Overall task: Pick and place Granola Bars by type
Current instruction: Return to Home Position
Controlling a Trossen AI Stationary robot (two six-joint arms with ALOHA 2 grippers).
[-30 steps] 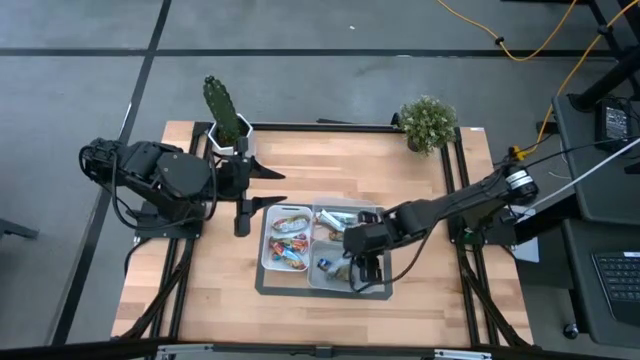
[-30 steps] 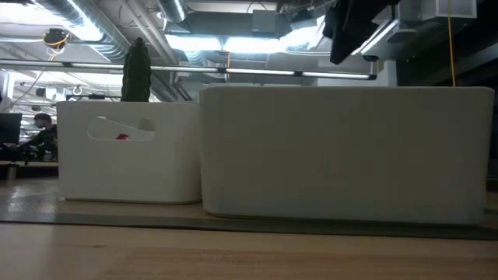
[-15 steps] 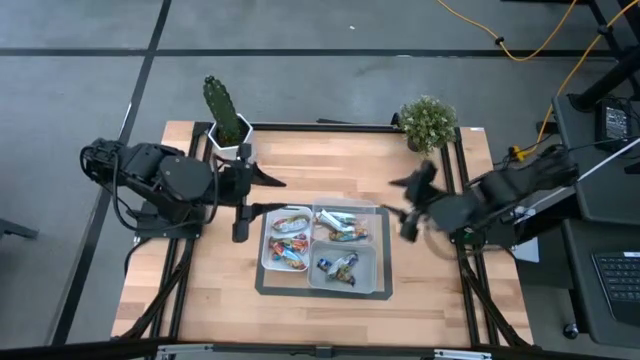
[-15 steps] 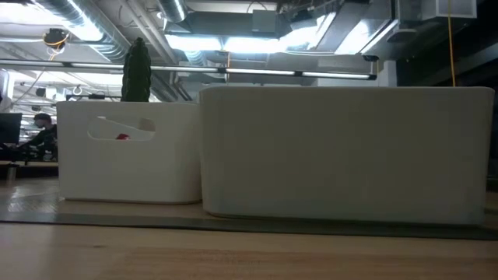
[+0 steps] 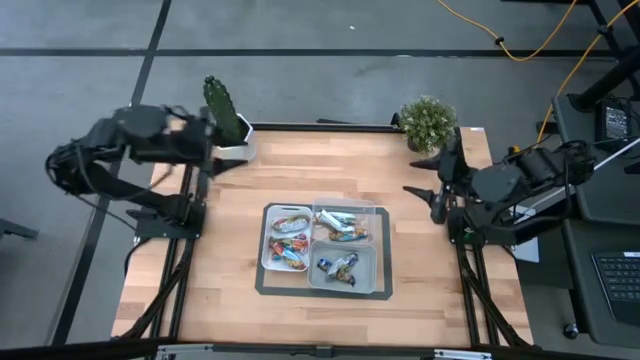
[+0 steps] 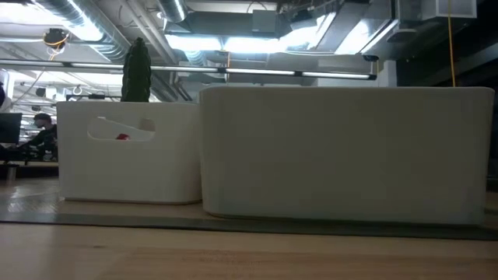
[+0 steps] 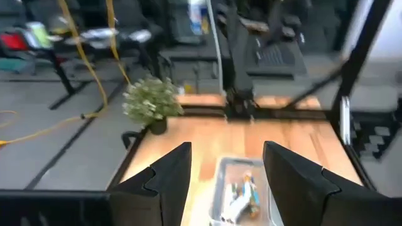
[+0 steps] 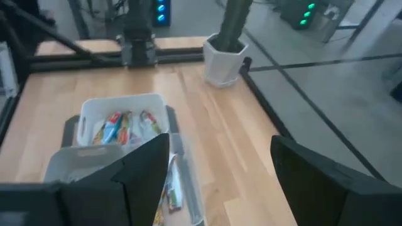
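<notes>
A white divided tray stands mid-table on a dark mat. Its left compartment holds brown, red and orange bars. The far right compartment holds silver-blue bars, and the near right one holds blue bars. My left gripper is open and drawn back over the table's left edge, beside the cactus. My right gripper is open and hangs over the table's right edge, away from the tray. The low view shows only the tray's white walls, with no gripper.
A cactus in a white pot stands at the far left corner, and a bushy potted plant at the far right. Bare wood lies around the mat. In the low view a person sits in the room behind.
My right gripper has risen out of the tray's near right compartment and swung back to the table's right edge. My left gripper has drawn away from the tray's left side toward the far left corner. The bars lie as they did.
</notes>
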